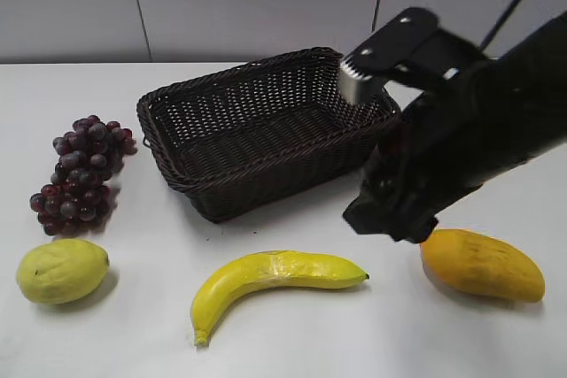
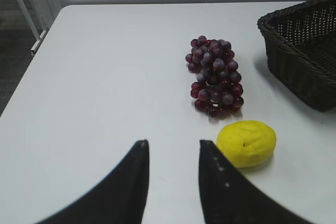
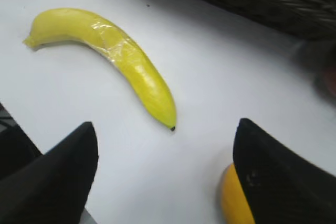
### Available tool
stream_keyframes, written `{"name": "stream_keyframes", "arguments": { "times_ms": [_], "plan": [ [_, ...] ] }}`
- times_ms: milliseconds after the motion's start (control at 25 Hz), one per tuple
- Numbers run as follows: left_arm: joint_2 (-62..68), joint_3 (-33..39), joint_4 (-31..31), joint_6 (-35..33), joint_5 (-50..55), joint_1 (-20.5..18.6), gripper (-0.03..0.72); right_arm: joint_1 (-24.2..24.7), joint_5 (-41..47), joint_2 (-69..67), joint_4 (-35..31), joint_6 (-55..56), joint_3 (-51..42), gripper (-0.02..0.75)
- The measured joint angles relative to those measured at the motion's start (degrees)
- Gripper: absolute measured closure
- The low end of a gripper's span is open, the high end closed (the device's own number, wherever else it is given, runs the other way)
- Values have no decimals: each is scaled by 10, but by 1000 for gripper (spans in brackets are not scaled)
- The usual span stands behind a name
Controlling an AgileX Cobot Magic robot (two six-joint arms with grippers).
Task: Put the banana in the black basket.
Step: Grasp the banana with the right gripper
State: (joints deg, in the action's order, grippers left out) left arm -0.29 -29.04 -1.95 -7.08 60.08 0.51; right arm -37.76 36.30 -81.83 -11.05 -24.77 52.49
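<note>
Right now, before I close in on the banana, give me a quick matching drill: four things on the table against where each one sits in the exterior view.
Things:
1. long curved yellow banana
2. dark woven wicker basket
3. bunch of dark red grapes
4. plump orange-yellow mango

Places:
A. left side, behind the yellow-green lemon
B. front right, below the right arm
C. front centre, lying on the white table
D. centre, at the back

Pairs: 1-C, 2-D, 3-A, 4-B
</note>
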Motion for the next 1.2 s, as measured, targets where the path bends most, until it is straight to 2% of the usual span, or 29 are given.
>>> {"name": "stream_keyframes", "arguments": {
  "times_ms": [200,480,960,1200],
  "plan": [
    [0,0,0,0,0,0,453,-65,-14,-78,39,-8,36,99],
    [0,0,0,0,0,0,453,-115,-34,-190,77,-18,82,104],
    [0,0,0,0,0,0,453,-121,-85,-312,93,-22,131,130],
    [0,0,0,0,0,0,453,-121,-96,-333,106,-22,131,181]
  ]
}}
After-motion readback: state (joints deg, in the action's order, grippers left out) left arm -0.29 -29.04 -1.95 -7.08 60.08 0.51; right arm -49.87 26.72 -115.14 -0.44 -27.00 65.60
